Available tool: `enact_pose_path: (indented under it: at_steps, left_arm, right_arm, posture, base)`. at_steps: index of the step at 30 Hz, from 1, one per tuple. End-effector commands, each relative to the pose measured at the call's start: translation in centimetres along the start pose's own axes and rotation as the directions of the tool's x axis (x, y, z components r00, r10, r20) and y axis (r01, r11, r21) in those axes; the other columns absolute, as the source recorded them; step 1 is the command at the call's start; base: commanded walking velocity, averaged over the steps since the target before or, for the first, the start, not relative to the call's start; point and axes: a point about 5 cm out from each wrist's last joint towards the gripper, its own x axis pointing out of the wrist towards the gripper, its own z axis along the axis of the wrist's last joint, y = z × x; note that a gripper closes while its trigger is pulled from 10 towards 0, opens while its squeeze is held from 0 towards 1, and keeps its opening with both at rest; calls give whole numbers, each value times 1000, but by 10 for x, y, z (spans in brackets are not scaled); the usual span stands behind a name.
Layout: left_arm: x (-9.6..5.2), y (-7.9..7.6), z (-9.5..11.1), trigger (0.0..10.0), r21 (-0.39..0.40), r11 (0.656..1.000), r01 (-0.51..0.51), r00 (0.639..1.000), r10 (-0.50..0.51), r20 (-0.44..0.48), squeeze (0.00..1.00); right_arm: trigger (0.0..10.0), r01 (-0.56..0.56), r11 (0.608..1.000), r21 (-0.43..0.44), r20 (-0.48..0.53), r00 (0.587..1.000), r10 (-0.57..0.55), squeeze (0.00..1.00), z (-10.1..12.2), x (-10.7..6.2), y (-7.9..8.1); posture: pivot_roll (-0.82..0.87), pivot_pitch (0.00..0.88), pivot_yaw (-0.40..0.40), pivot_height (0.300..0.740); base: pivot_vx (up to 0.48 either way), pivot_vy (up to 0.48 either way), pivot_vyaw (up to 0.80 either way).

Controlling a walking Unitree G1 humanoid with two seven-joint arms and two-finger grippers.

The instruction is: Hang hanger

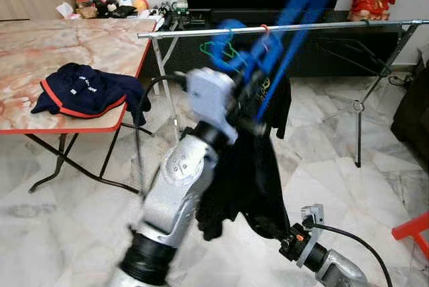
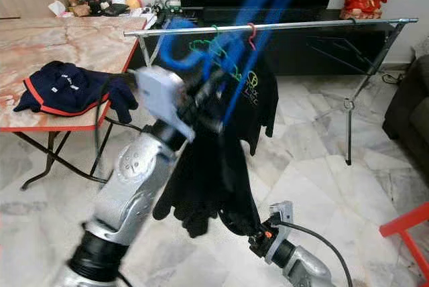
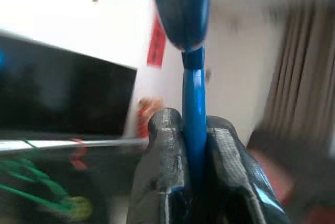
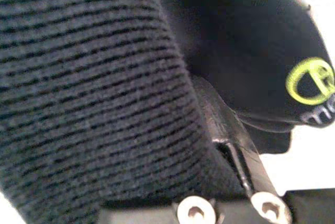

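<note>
Clamping one blue hanger [image 3: 194,98] in its jaws, the left gripper [image 3: 193,182] nears the rail [image 1: 322,27] bearing three hangers.

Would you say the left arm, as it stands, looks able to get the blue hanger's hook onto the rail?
Probably yes. The left gripper is shut on the blue hanger, raised near the rail. The stretch between the red and black hangers looks bare, though blur hides the hook.

Clothes rail [image 1: 335,26] stands right of table [image 1: 40,72], jacket [image 1: 84,90] on table.
</note>
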Motion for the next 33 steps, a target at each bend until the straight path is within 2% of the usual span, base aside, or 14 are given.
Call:
enact_pose_path:
  at_steps: [1,2,12,13,16,17,18,19,20,21,23,28,32,33]
  left_arm:
    - [6,6,28,10000,-214,976,-31,989,62,138,0]
    - [6,12,33,10000,-369,929,-43,978,114,173,0]
    - [8,32,47,10000,-424,895,-137,928,266,262,0]
    - [9,37,47,10000,-547,824,-149,910,330,249,0]
    - [11,44,38,10000,-708,682,-184,905,399,149,0]
    - [10,48,29,10000,-768,600,-225,904,423,66,0]
    - [4,57,18,10000,-835,466,-291,862,507,-18,0]
    - [4,57,18,10000,-835,466,-291,862,507,-18,0]
    - [-1,64,9,10000,-866,364,-343,823,561,-90,0]
    - [-8,69,1,10000,-864,329,-381,801,585,-130,0]
    - [-10,71,-2,10000,-860,325,-394,795,590,-142,0]
    - [-14,75,-3,10000,-896,235,-378,760,631,-155,0]
    - [-24,89,-6,10000,-880,141,-454,658,719,-224,0]
    - [-29,95,-9,10000,-855,106,-508,598,757,-262,0]
  right_arm:
    - [0,24,1000,16,-31,999,-23,0,-9,-4,0]
    - [0,21,1000,20,-39,999,-20,0,-11,-3,1]
    - [0,21,999,47,-54,998,-19,0,-16,-1,4]
    - [0,28,998,57,-66,998,-24,0,-20,0,4]
    - [0,54,997,54,-84,995,-50,0,-25,0,4]
    - [0,90,995,40,-107,991,-85,0,-27,-1,2]
    - [0,153,988,-7,-148,977,-152,0,-31,-3,-3]
    - [0,153,988,-7,-148,977,-152,0,-31,-3,-3]
    - [0,197,980,-22,-168,966,-198,0,-34,-5,-6]
    - [0,223,975,-10,-177,959,-221,0,-38,-7,-8]
    - [0,234,972,-8,-181,956,-231,0,-39,-7,-8]
    - [0,314,949,-20,-189,931,-312,0,-46,-14,-13]
    - [0,459,883,-100,-228,853,-469,0,-50,-26,-24]
    - [0,518,846,-129,-235,812,-534,0,-52,-31,-29]
  posture:
    - [-22,59,11,740]
    - [-22,56,10,740]
    - [-22,57,7,740]
    - [-22,56,8,740]
    - [-21,53,10,740]
    - [-21,55,11,740]
    - [-19,53,12,740]
    - [-19,53,12,740]
    - [-15,52,13,740]
    - [-17,52,15,740]
    - [-17,52,15,740]
    - [-16,54,14,740]
    - [-20,55,17,740]
    - [-19,57,17,740]
  base:
    - [0,0,0]
    - [0,0,0]
    - [0,0,0]
    - [0,0,0]
    - [0,0,0]
    - [0,0,0]
    - [0,0,0]
    - [0,0,0]
    - [0,0,0]
    - [0,0,0]
    - [0,0,0]
    - [0,0,0]
    - [0,0,0]
    - [0,0,0]
